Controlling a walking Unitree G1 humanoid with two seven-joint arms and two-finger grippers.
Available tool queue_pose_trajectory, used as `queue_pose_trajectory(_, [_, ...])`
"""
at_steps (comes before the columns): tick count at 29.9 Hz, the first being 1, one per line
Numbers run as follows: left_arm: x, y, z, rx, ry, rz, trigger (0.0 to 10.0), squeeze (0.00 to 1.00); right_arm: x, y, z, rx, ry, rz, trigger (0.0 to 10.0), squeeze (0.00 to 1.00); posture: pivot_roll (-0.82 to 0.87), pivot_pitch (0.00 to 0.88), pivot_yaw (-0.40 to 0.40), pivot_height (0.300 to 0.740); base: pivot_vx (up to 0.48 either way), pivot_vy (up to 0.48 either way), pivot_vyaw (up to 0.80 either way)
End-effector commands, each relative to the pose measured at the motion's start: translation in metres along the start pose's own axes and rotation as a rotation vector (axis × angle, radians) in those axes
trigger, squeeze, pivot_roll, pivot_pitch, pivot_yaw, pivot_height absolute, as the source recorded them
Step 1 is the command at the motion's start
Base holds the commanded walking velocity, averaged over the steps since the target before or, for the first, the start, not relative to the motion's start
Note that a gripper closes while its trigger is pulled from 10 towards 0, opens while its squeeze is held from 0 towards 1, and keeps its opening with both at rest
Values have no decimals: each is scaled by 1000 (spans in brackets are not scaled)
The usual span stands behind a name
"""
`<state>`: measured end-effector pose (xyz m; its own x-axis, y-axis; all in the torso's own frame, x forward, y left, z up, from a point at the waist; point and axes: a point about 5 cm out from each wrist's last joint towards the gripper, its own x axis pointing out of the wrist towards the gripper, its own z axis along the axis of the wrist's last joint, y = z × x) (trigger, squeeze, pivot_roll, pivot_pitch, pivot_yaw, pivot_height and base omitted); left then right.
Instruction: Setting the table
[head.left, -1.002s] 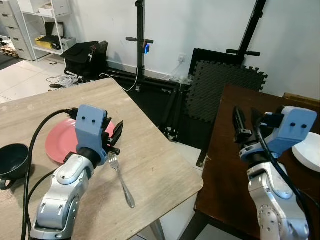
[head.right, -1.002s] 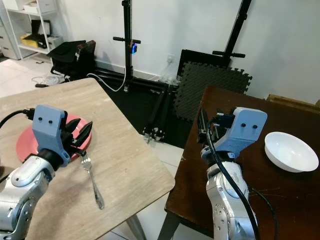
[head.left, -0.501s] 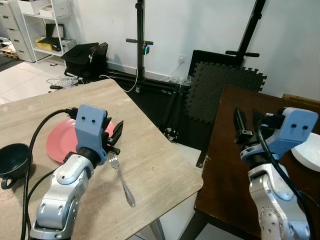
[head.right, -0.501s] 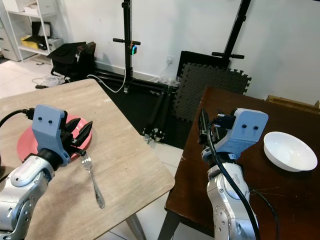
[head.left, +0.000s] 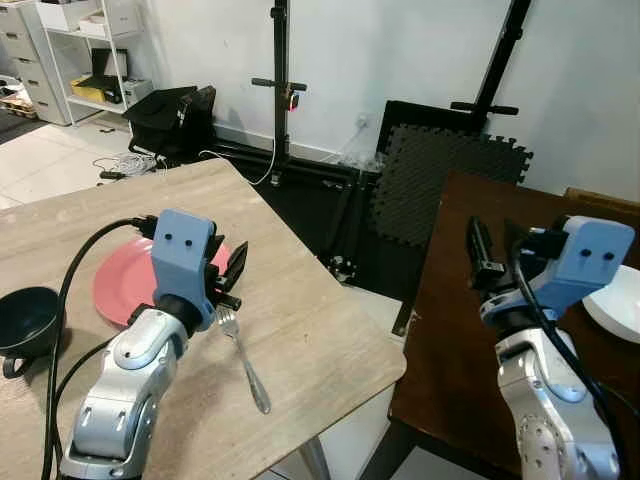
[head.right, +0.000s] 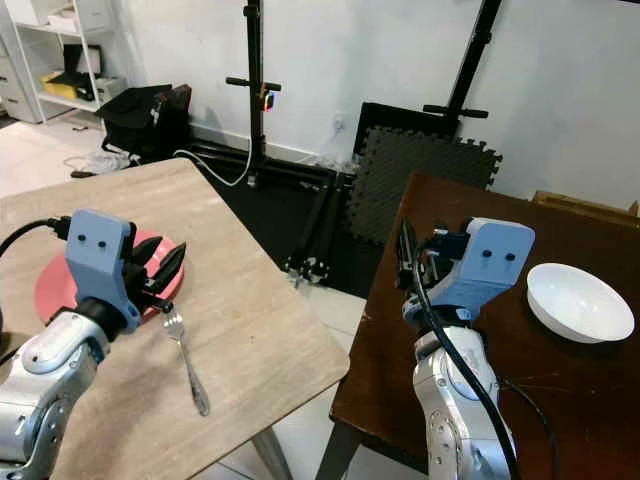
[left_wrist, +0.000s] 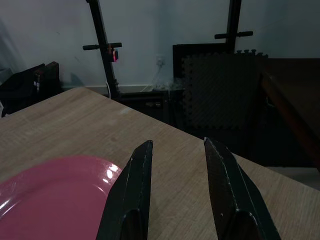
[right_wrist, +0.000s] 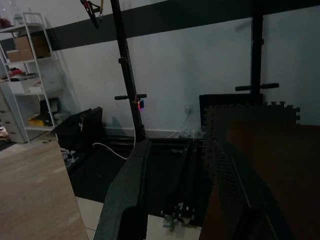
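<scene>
Over the light wooden table the left arm was bent up from the near edge, its blue wrist block raised and the left gripper reaching forward and slightly up. Its two black fingers stood apart with nothing between them, hovering by the right rim of the pink plate. A fork lay on the wood just beside the plate, tines under the fingertips and handle running back toward the table's edge. At the far left sat a dark cup. Across the gap, the right arm rose over the dark brown table, the right gripper pointing up and forward, fingers parted and holding nothing. Beyond it rested a white bowl.
</scene>
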<state>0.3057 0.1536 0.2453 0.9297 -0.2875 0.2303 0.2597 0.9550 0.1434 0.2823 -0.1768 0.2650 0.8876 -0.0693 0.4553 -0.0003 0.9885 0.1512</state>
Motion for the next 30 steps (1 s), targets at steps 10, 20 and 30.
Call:
queue_pose_trajectory(10, [-3,0,-7,7,26,-10,10000,0,-4,0,0,-3,2,-2,10000,0,4,98,45,740,0,0,0])
queue_pose_trajectory(20, [-2,0,-8,7,27,-13,10000,0,-4,0,0,-4,4,-2,10000,0,3,100,45,740,0,0,0])
queue_pose_trajectory(30, [-3,-1,-8,6,28,-12,10000,0,-4,0,0,-4,4,-2,10000,0,5,103,46,740,0,0,0])
